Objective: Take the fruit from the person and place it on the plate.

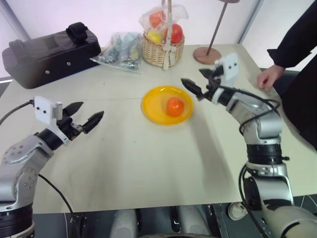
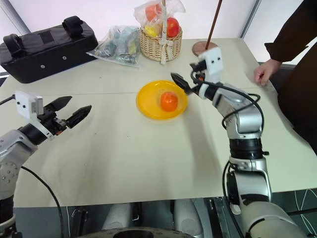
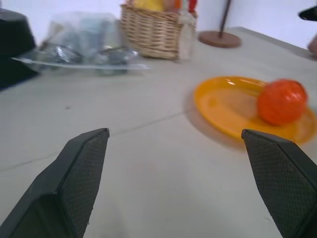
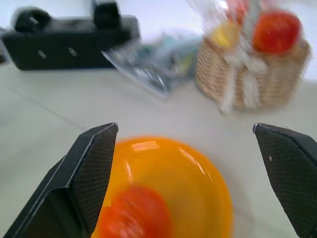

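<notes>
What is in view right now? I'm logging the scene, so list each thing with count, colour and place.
Round matte orange fruit: one, orange, lying on the plate.
Shallow glossy yellow plate: one, yellow, table centre.
Woven wicker basket: one, tan, far side, holding wrapped fruits.
Clear plastic bag: one, left of the basket.
Black case: one, far left.
Round wooden stand base: one, brown, right of the basket.
Person's hand: one, resting at the right edge.
Left gripper: open.
Right gripper: open, beside the plate.

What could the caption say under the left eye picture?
Orange fruit sits on the yellow plate, both robot hands open.
</notes>
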